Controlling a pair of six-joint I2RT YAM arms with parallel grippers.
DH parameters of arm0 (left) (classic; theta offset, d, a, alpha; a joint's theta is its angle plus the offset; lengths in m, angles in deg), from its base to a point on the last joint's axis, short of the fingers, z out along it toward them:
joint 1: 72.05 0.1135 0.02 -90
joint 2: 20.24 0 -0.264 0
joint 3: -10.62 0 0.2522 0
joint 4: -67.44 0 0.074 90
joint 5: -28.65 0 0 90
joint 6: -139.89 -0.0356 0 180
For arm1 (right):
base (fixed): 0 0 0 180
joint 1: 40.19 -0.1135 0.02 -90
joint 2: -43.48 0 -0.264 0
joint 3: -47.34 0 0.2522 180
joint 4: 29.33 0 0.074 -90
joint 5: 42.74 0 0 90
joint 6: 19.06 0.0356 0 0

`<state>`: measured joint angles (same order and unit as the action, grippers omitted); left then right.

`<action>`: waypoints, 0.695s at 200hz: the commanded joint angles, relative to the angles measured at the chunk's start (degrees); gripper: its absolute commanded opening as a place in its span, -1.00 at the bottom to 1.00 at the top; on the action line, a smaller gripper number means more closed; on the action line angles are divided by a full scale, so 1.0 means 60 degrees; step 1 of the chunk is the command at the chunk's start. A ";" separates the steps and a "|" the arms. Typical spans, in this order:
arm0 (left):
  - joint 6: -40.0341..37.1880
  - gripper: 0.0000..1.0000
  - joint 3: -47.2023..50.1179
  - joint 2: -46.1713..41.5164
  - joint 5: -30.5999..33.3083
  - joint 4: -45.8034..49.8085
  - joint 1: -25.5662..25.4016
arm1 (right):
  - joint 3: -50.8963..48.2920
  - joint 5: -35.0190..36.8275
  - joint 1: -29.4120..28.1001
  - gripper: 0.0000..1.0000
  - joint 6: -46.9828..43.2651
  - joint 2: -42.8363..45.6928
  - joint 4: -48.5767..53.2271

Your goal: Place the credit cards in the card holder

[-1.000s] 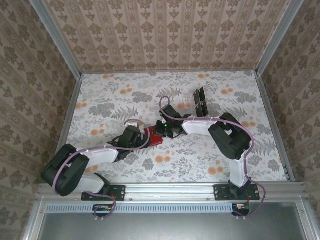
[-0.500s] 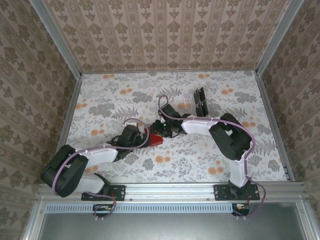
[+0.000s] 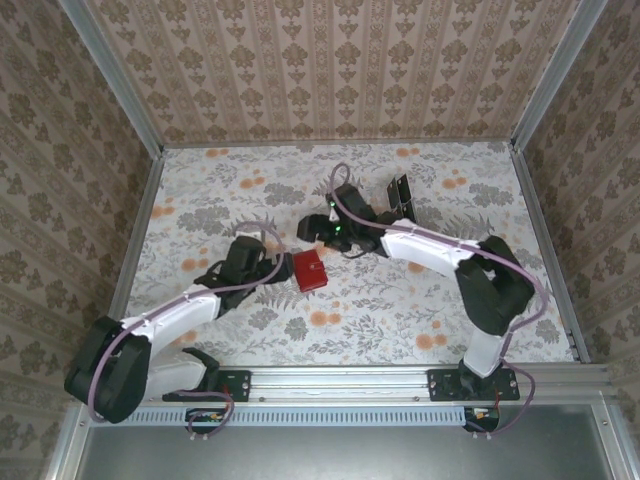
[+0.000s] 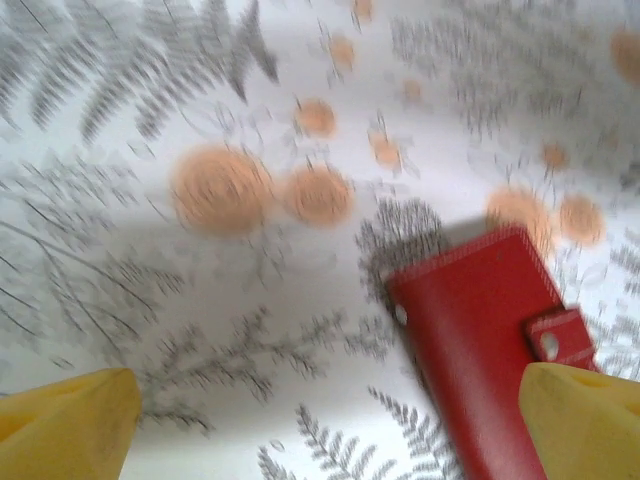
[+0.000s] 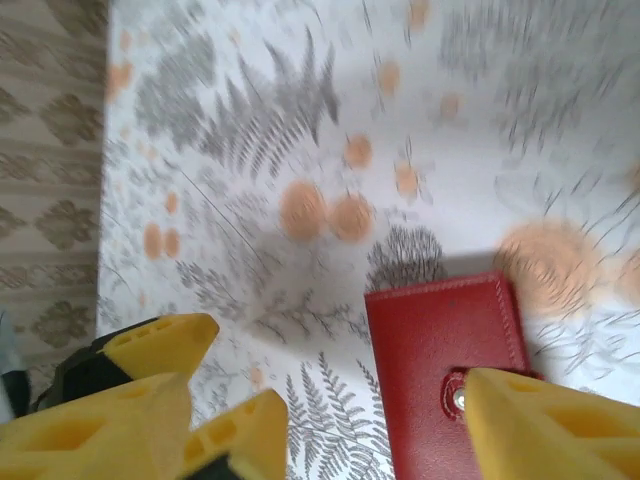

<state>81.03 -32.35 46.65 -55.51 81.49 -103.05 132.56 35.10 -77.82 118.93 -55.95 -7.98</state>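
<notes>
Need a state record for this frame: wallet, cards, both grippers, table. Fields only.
card holder: red wallet, folded shut, clasp tab on top, lying flat on the table
credit cards: none in view; count unclear
left gripper: open, holds nothing, just left of the wallet
right gripper: open, holds nothing, just beyond the wallet
table: floral cloth

A floral-patterned table [image 3: 220, 190] carries the closed red card holder [image 3: 309, 270] mid-table and a slotted rack [image 3: 401, 196] farther back.
</notes>
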 commanded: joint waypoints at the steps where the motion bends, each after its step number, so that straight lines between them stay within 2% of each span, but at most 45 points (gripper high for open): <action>1: -0.0835 0.99 -0.0822 -0.0412 0.0499 0.0946 0.0578 | -0.0347 0.0767 0.0704 0.60 -0.0526 0.1275 0.0652; 10: -0.1073 1.00 -0.1091 -0.0452 0.0665 0.1137 0.0759 | -0.0460 0.0971 0.1048 0.71 -0.0744 0.1681 0.0911; 16: -0.1178 1.00 -0.1294 -0.0455 0.0761 0.1229 0.1163 | -0.0469 0.1197 0.1259 0.80 -0.0896 0.1934 0.1214; 29: -0.1325 1.00 -0.1618 -0.0416 0.0963 0.1187 0.1614 | -0.0484 0.1878 0.1709 0.85 -0.1375 0.2426 0.1753; 36: -0.1482 0.99 -0.1745 -0.0400 0.1298 0.1085 0.1768 | -0.0499 0.2411 0.1900 0.99 -0.1580 0.2658 0.2072; 64: -0.2771 1.00 -0.1746 -0.0412 0.2906 -0.0662 0.1984 | -0.0764 0.4024 0.2910 1.00 -0.2226 0.3361 0.2577; 83: -0.3754 0.99 -0.1738 -0.0326 0.3248 -0.1732 0.2419 | -0.1477 0.5165 0.3555 1.00 -0.2493 0.4030 0.2025; 105: -0.4798 1.00 -0.1713 -0.0082 0.2741 -0.2591 0.3314 | -0.2797 0.6595 0.4024 1.00 -0.3220 0.4759 0.0537; 123: -0.4883 1.00 -0.1493 0.0141 0.1834 -0.3172 0.4219 | -0.3529 0.7062 0.4544 1.00 -0.3692 0.5074 -0.0063; 139: -0.4863 0.99 -0.0969 0.0325 0.1570 -0.3757 0.4495 | -0.4177 0.7302 0.4996 1.00 -0.3813 0.5200 -0.0539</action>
<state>56.13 -41.62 47.15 -42.26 66.85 -78.75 111.82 71.05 -50.87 100.57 -26.78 -4.15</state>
